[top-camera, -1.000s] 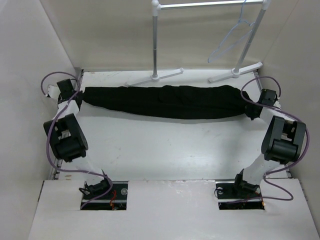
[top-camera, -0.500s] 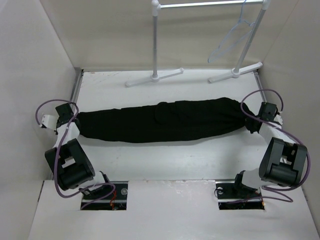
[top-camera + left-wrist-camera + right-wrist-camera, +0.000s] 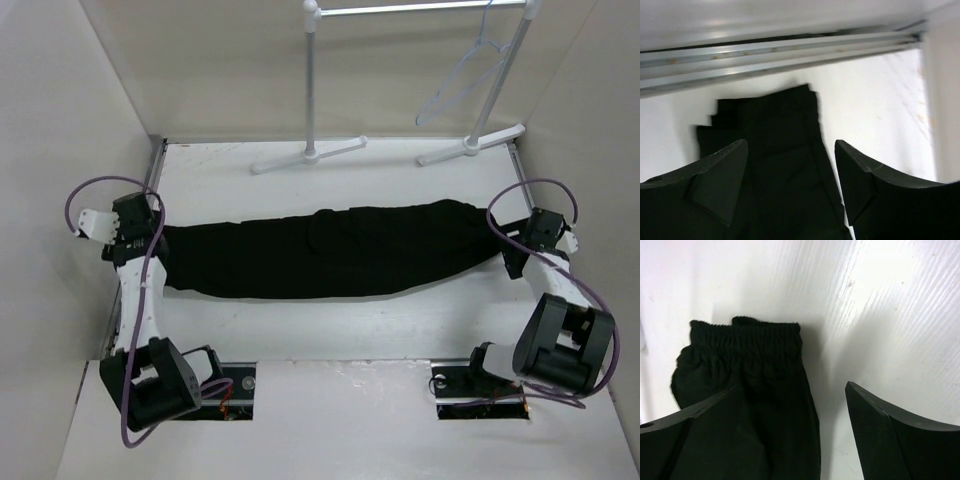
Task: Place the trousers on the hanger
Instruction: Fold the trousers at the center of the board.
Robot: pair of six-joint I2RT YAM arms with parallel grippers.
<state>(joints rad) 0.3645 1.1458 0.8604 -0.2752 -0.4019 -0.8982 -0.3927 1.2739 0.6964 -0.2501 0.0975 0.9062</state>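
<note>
The black trousers [image 3: 330, 250] lie stretched in a long band across the white table. Their left end [image 3: 770, 125] is flat under my left gripper [image 3: 791, 145], whose jaws stand apart with the cloth loose below them. The elastic waistband [image 3: 755, 342] lies under my right gripper [image 3: 792, 386], which is open too, with one finger [image 3: 880, 430] over bare table. From above, the left gripper [image 3: 150, 232] and right gripper [image 3: 515, 250] sit at the two ends of the trousers. The pale hanger [image 3: 462, 75] hangs from the rail at the back right.
A white garment rack [image 3: 312, 80] stands at the back, its feet [image 3: 305, 157] resting on the table's far edge. Beige walls close in on both sides. A metal track [image 3: 780, 50] runs along the table's left edge.
Both grippers carried the trousers from the back of the table toward the middle, then opened and let go. The cloth now lies flat on the table.
</note>
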